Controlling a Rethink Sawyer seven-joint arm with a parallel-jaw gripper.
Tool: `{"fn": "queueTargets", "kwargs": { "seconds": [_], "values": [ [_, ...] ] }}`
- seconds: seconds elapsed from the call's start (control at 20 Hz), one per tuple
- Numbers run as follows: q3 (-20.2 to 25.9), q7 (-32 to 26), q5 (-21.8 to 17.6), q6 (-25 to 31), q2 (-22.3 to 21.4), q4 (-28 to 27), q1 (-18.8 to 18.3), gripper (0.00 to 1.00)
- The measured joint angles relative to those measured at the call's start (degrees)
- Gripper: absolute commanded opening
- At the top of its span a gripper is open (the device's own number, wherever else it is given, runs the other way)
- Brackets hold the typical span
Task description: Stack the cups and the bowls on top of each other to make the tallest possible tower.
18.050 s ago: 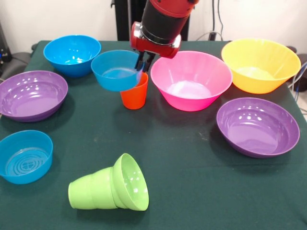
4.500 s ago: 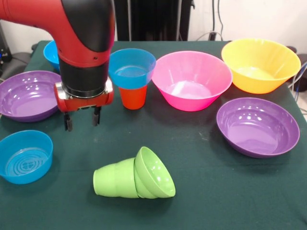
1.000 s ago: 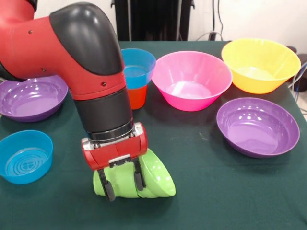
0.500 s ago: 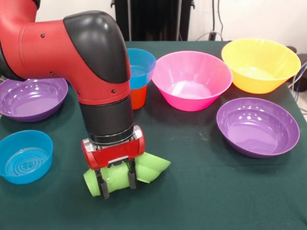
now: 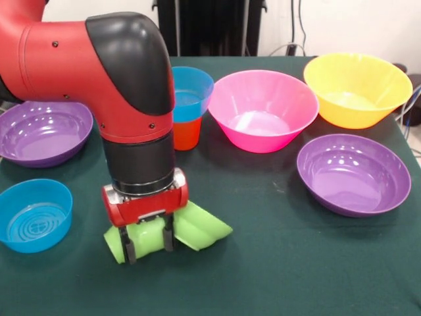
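Observation:
My gripper (image 5: 148, 245) is at the table's front, its fingers closed on either side of the lime green cup (image 5: 146, 237), which lies on its side. The small lime green bowl (image 5: 198, 228) sits over the cup's right end. An orange cup (image 5: 185, 133) stands upright behind the arm with a blue bowl (image 5: 193, 92) resting on top of it. To its right stand the pink bowl (image 5: 263, 108) and the yellow-orange bowl (image 5: 355, 89). The arm hides one blue bowl at the back left.
A purple bowl (image 5: 354, 174) sits at the right and another purple bowl (image 5: 43, 131) at the left. A blue bowl (image 5: 33, 214) sits at the front left. The red and black arm (image 5: 125, 85) covers much of the left half of the green table (image 5: 276, 263).
The blue bowl was set on the orange cup. The arm came down over the green cup, closed on it, and has dragged it and its bowl a little to the left.

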Motion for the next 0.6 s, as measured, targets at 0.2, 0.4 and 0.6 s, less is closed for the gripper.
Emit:
{"fn": "queueTargets", "kwargs": {
  "seconds": [0.2,0.4,0.6],
  "values": [
    [-0.97,0.00,-0.10,1.32,-0.89,0.11,0.17,1.00],
    [-2.81,0.00,-0.21,2.67,-1.44,0.11,1.10,1.00],
    [-5.42,0.00,-0.63,4.13,-2.30,0.11,2.82,1.00]
  ]
}}
